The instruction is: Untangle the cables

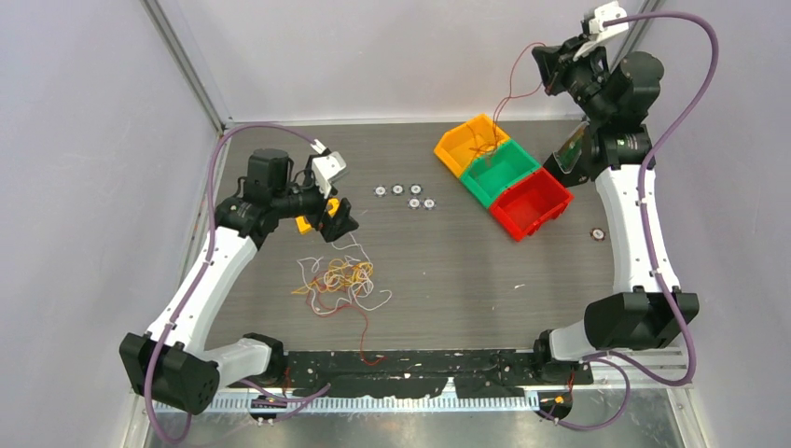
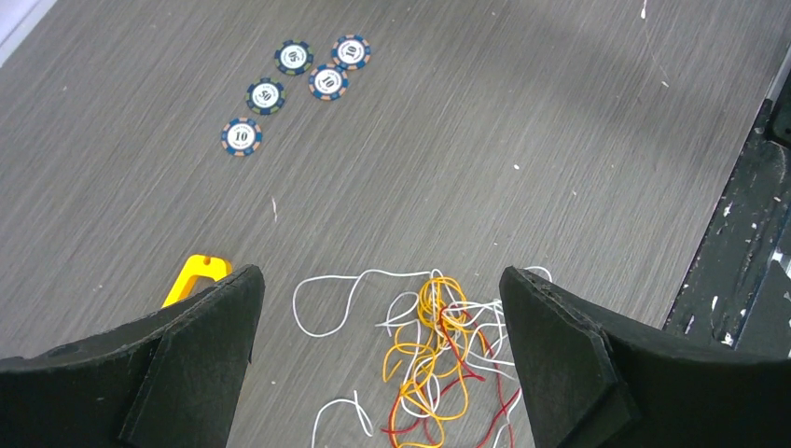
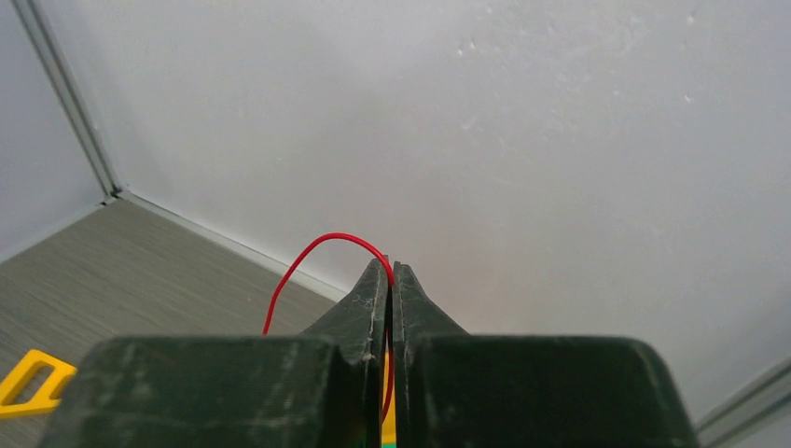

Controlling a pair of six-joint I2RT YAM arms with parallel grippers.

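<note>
A loose tangle of thin yellow-orange, white and red cables (image 1: 340, 280) lies on the table at front left; one red strand trails toward the near edge. My left gripper (image 1: 338, 219) hangs just behind and above it, open and empty. In the left wrist view the tangle (image 2: 436, 359) lies between and below the spread fingers of the left gripper (image 2: 381, 280). My right gripper (image 1: 548, 70) is raised high at the back right, shut on a red cable (image 1: 508, 98) that hangs down into the orange bin (image 1: 450, 157). The right wrist view shows the right gripper (image 3: 389, 266) pinching the red cable (image 3: 308, 250).
A green bin (image 1: 476, 182) and a red bin (image 1: 508, 219) stand in a row with the orange one. Several poker chips (image 1: 404, 194) lie mid-table and also show in the left wrist view (image 2: 294, 89). One chip (image 1: 598, 233) lies at right. A yellow piece (image 1: 303, 224) sits by the left gripper.
</note>
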